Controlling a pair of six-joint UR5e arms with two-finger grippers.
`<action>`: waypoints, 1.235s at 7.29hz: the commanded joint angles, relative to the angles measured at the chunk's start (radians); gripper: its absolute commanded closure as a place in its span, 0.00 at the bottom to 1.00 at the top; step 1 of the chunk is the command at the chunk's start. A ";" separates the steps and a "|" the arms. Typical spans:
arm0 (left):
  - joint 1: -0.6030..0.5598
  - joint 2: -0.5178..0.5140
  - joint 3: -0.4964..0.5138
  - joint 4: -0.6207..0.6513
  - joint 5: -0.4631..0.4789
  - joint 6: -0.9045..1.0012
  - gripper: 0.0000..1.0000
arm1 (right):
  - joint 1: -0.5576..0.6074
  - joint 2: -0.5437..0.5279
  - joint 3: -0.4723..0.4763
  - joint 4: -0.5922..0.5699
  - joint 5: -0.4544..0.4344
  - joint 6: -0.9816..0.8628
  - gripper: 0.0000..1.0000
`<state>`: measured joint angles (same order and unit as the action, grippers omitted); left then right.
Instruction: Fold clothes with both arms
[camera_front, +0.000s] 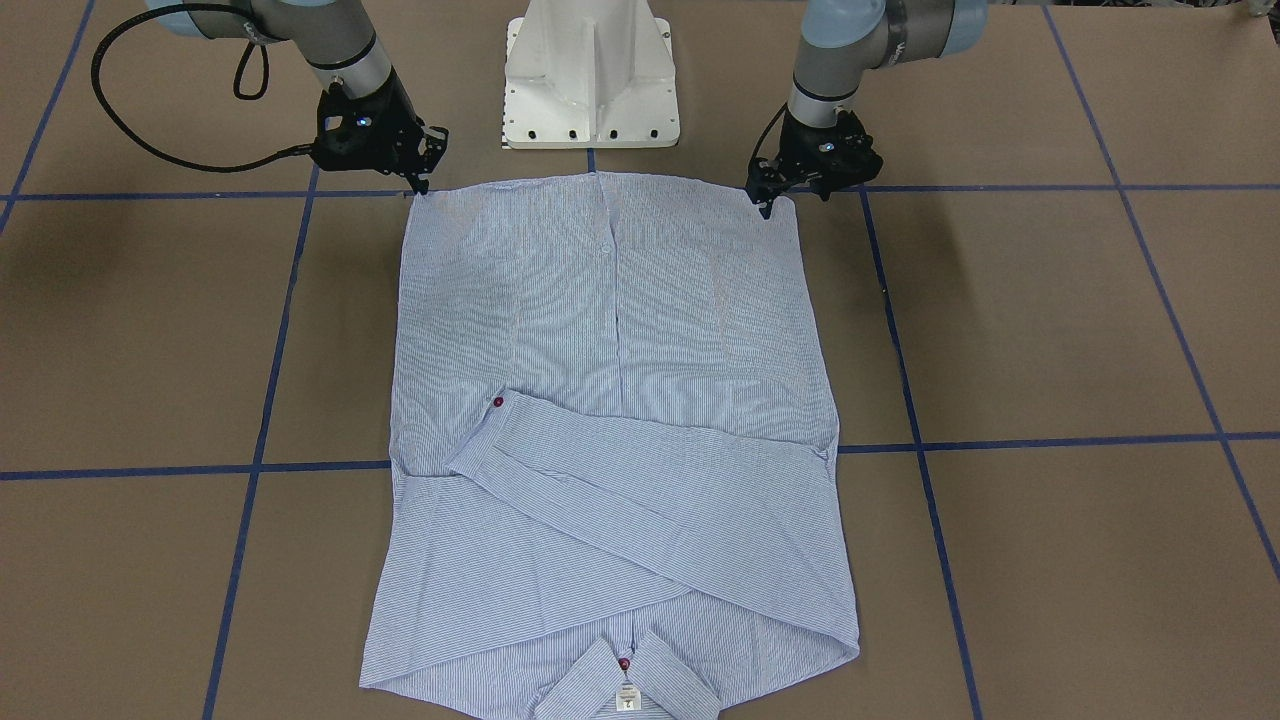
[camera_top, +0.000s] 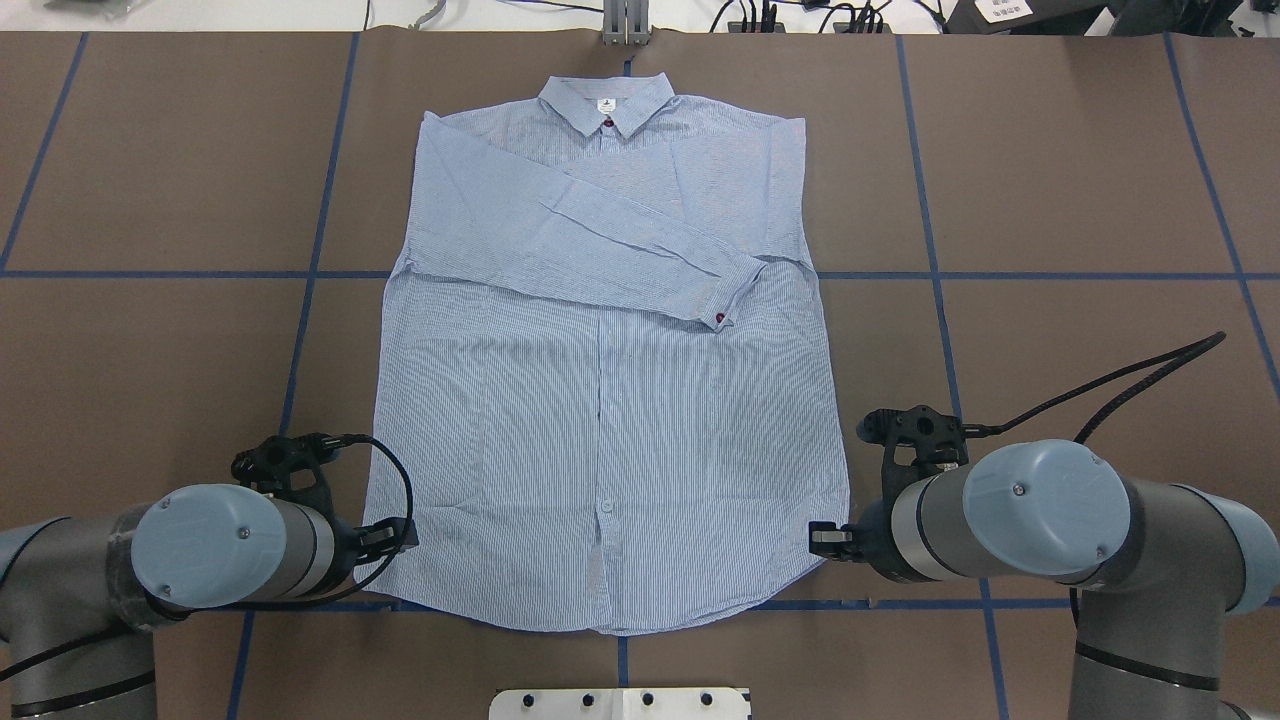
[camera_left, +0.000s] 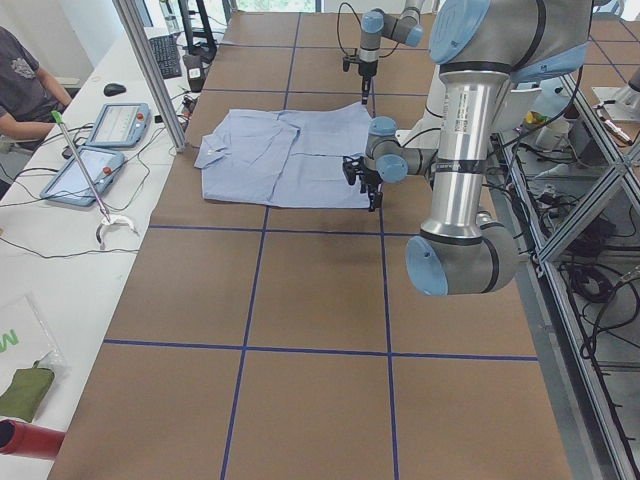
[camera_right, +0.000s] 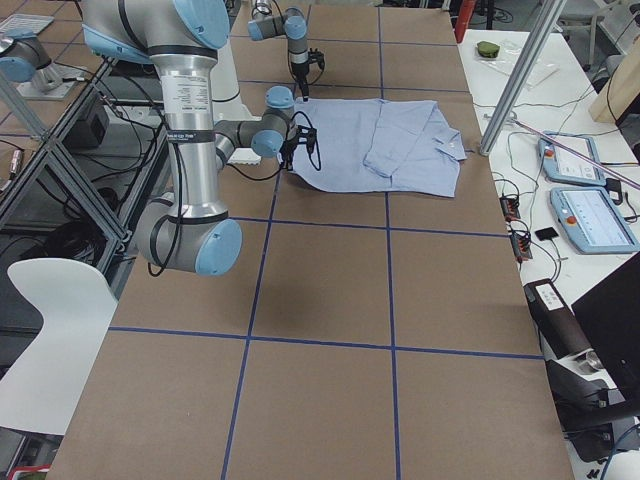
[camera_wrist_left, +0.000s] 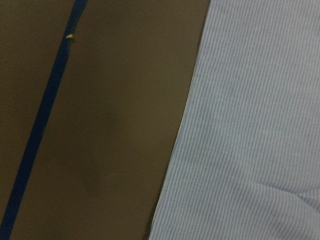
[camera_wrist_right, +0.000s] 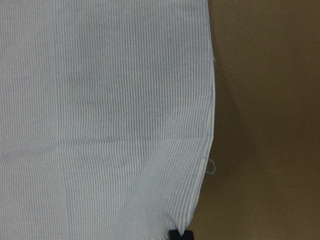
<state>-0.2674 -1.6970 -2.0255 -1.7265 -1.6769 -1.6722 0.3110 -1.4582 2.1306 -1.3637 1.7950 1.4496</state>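
The striped light blue shirt (camera_front: 610, 330) lies flat and face up on the brown table, collar (camera_top: 606, 100) at the far side, one sleeve (camera_top: 600, 255) folded across the chest. My left gripper (camera_front: 768, 208) stands tip-down on the hem corner nearest the robot on its side, open. My right gripper (camera_front: 420, 186) is shut on the opposite hem corner. In the right wrist view a black fingertip (camera_wrist_right: 180, 235) meets the shirt's edge (camera_wrist_right: 207, 125), and creases run towards it. The left wrist view shows only shirt (camera_wrist_left: 260, 125) and table, no fingers.
The white pedestal base (camera_front: 590, 75) stands just behind the hem. Blue tape lines (camera_top: 300, 330) grid the brown table. A side bench holds tablets (camera_left: 118, 125) with a seated person (camera_left: 25, 85) beside it. A metal post (camera_right: 520, 75) rises near the collar end.
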 joint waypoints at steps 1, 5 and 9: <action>0.004 -0.003 0.028 -0.027 0.000 -0.001 0.20 | 0.003 -0.001 0.000 0.000 0.000 0.000 1.00; 0.002 -0.003 0.011 -0.025 -0.006 -0.001 0.32 | 0.014 -0.002 0.000 -0.002 0.001 0.000 1.00; 0.004 0.000 0.011 -0.039 -0.007 0.012 0.37 | 0.019 -0.004 0.002 -0.002 0.001 0.000 1.00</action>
<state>-0.2645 -1.6979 -2.0135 -1.7565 -1.6841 -1.6621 0.3291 -1.4608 2.1322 -1.3652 1.7963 1.4491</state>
